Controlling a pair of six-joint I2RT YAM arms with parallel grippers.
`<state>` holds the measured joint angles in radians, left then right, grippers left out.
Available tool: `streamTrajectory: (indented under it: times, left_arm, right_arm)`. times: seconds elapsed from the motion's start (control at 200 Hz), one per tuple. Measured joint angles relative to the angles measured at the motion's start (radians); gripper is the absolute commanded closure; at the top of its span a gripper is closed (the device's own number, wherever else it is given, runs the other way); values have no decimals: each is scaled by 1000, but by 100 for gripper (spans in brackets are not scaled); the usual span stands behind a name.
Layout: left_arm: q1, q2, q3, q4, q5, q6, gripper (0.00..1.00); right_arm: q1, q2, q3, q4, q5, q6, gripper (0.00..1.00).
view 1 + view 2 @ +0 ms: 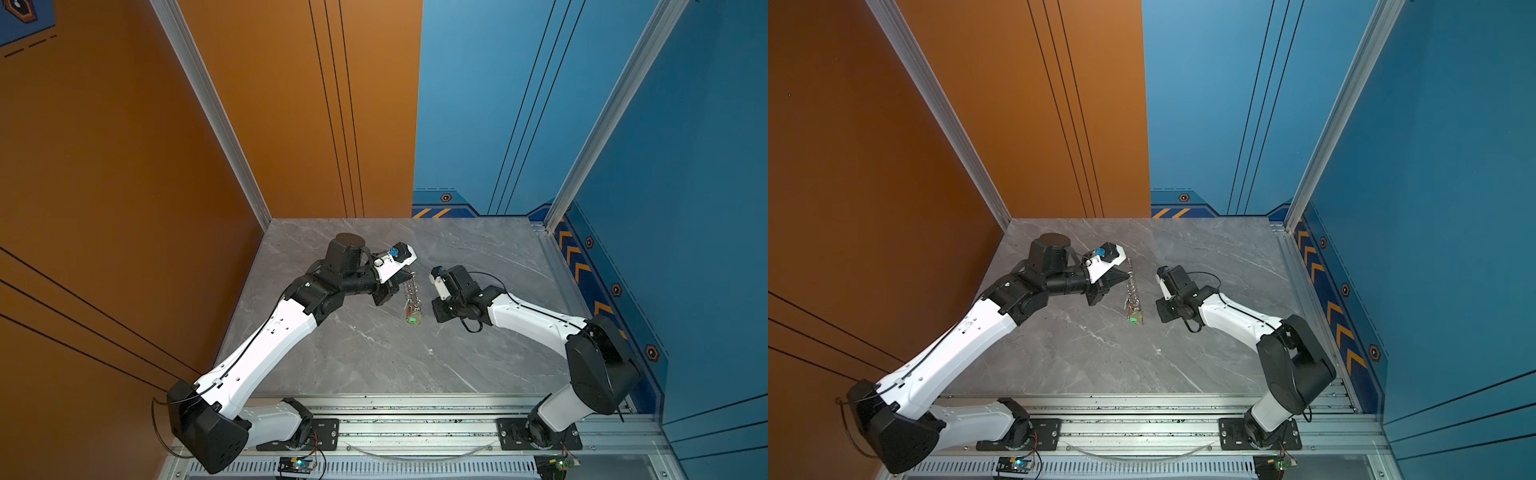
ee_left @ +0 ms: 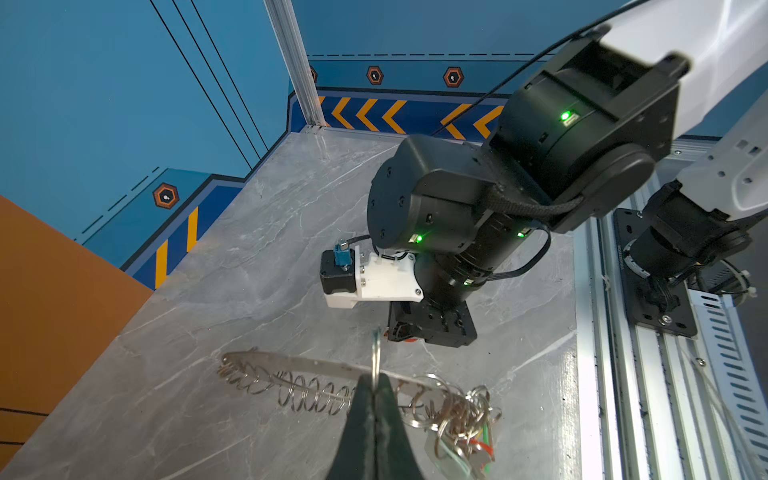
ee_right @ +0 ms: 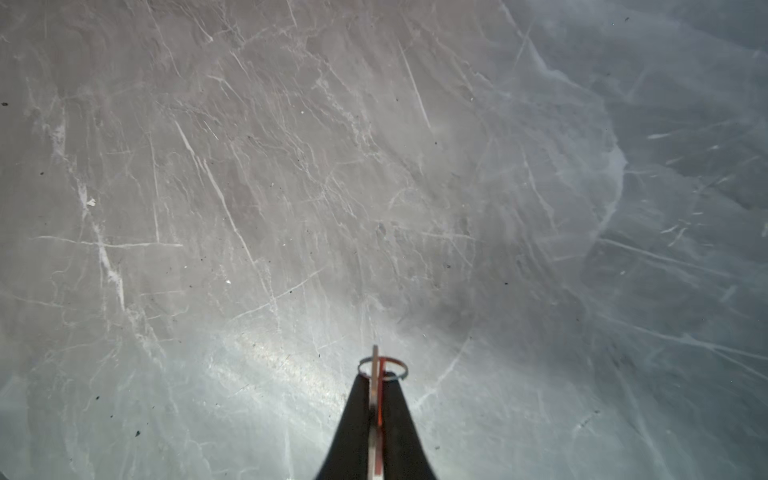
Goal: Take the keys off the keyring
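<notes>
"How many arms?"
"Two, the left arm (image 1: 270, 332) and the right arm (image 1: 532, 320). Each has one claw: left claw (image 2: 375, 380), right claw (image 3: 376, 376)."
"Keyrings?"
"One keyring (image 2: 299, 365), over one tabletop (image 1: 374, 365)."
"Keys?"
"One single key (image 3: 375, 357), red-tagged, with one split ring (image 3: 402, 365). The bunch of keys (image 2: 461, 419) is too tangled to count. I see at least three tags (image 2: 482, 448) there: one red, one green, one pale."
"Rim rings (image 2: 316, 395)?"
"Many, and they overlap, so no firm count."

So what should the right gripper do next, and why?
Probably open the right gripper and drop its red-tagged metal key onto the grey marble table: it is clear of the flat metal disc keyring clamped in the left gripper.
</notes>
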<state>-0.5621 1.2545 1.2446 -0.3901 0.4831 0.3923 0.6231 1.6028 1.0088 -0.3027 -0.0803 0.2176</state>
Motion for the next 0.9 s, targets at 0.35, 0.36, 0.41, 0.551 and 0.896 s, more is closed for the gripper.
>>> streamTrajectory:
  times: [0.35, 0.36, 0.41, 0.551, 0.896]
  left_arm:
    - [14, 0, -17, 2, -10, -80, 100]
    - [15, 0, -17, 3, -13, -84, 100]
    - [18, 0, -17, 4, -20, -98, 100]
    - [24, 0, -17, 5, -48, -141, 100]
    - [40, 14, 9, 8, -83, -211, 100]
  right_arm:
    - [2, -56, -24, 8, -5, -39, 52]
    - [2, -63, -26, 8, -7, -40, 52]
    - [0, -109, -34, 8, -23, -52, 50]
    - [-7, -277, -64, 48, -79, -87, 43]
    - [8, -490, -153, 315, -283, -144, 40]
